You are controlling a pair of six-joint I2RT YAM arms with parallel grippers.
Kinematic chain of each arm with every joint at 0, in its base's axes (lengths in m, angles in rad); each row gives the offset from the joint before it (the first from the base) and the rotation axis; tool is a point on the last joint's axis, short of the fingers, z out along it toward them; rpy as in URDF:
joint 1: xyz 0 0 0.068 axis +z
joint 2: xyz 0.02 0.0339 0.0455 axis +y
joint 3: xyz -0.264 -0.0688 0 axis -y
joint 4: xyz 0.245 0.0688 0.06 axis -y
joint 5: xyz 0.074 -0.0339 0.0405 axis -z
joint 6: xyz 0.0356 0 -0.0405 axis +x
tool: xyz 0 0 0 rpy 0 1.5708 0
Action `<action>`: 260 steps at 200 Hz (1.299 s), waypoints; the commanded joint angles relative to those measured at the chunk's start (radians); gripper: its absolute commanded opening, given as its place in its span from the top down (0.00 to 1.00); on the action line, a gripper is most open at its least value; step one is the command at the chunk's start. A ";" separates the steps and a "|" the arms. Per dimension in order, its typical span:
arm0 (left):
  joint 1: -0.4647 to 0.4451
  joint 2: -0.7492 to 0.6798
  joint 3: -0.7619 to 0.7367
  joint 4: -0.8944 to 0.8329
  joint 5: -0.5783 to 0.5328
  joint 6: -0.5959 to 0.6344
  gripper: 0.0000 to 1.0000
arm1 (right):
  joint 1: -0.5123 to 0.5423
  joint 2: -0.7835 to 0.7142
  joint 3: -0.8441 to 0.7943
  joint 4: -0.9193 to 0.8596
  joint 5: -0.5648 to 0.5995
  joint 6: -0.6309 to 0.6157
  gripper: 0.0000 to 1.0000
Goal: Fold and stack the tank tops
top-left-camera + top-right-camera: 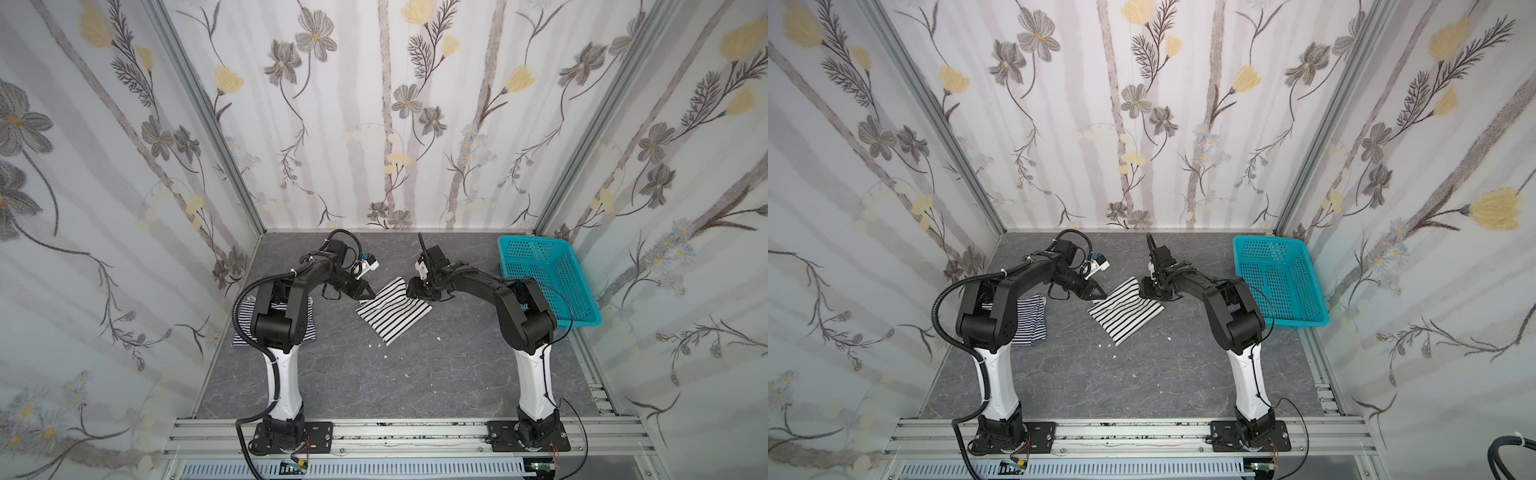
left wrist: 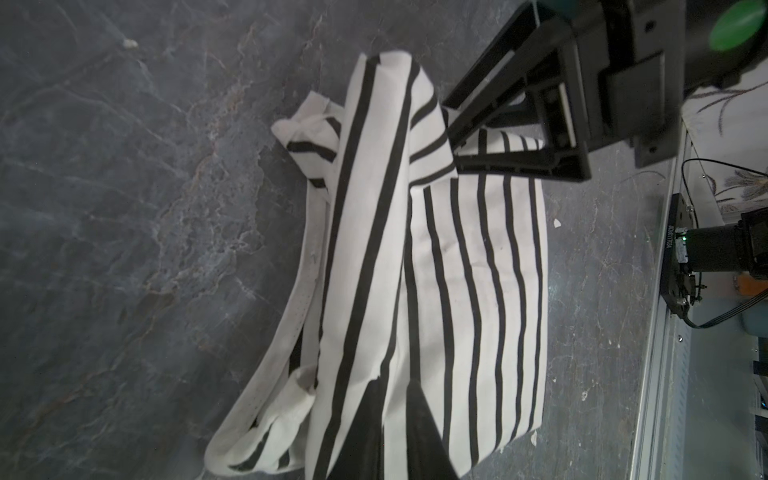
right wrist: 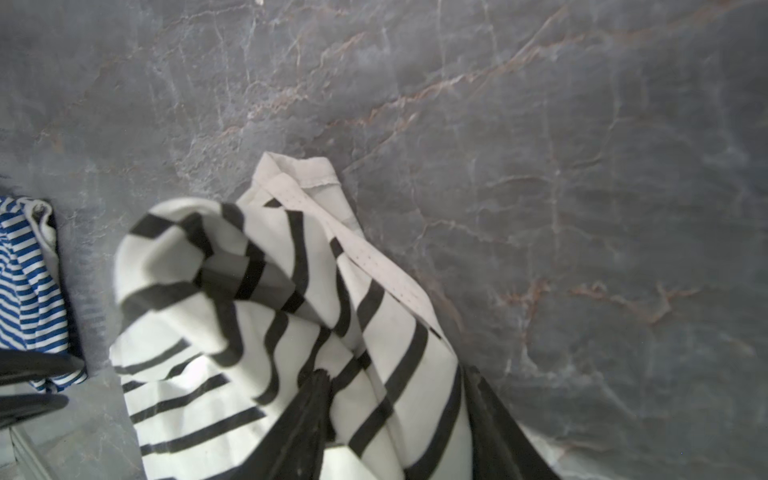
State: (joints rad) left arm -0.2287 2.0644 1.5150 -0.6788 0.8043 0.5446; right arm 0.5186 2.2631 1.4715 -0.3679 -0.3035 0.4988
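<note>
- Tank tops counted: two. They lie well apart, and neither rests on the other.
- Item one, the white cloth tank top with wide-spaced black stripes (image 1: pixel 392 318) (image 1: pixel 1125 320), is a folded oblong set diagonally. It lies in the far half of the grey marbled table surface (image 1: pixel 415 374), about midway between the left and right edges.
- In the wrist views the far end of this white top (image 2: pixel 457 291) (image 3: pixel 249 399) is bunched and raised off the surface. The near end lies flat.
- Item two, the cloth tank top with fine navy-and-white stripes (image 1: pixel 309 326) (image 1: pixel 1030 322) (image 3: pixel 25 282), lies flat beside the left edge of the surface. It appears folded, though much of it is hidden.
- Robot arms counted: two. The left arm (image 1: pixel 278 320) stands over item two, and the right arm (image 1: pixel 528 320) stands toward the right edge. Both reach to the white top.
- Left pincer (image 1: pixel 371 294) (image 1: pixel 1104 295) (image 2: pixel 395 386): the jaws are drawn close together on the left side of the white top, with a strip of cloth pinched between them.
- Right pincer (image 1: pixel 415 294) (image 1: pixel 1148 296) (image 2: pixel 451 135) (image 3: pixel 395 374): the jaws stand part-way apart and are clamped on the thick raised fold at the far right end of the white top.
- Baskets counted: one. The turquoise perforated plastic basket (image 1: pixel 528 253) (image 1: pixel 1262 251) sits in the far right corner, apart from both tops.
- Several small white specks (image 1: pixel 378 344) lie on the surface near the white top's near end. They are too small to identify.
</note>
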 commanded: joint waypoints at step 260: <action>0.056 -0.189 -0.352 0.068 -0.072 -0.018 0.51 | 0.065 -0.049 0.103 -0.065 0.036 -0.120 0.62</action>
State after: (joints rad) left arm -0.1730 1.8614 1.1610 -0.6334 0.7109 0.5133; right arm 0.5819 2.2116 1.5799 -0.4374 -0.2596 0.3958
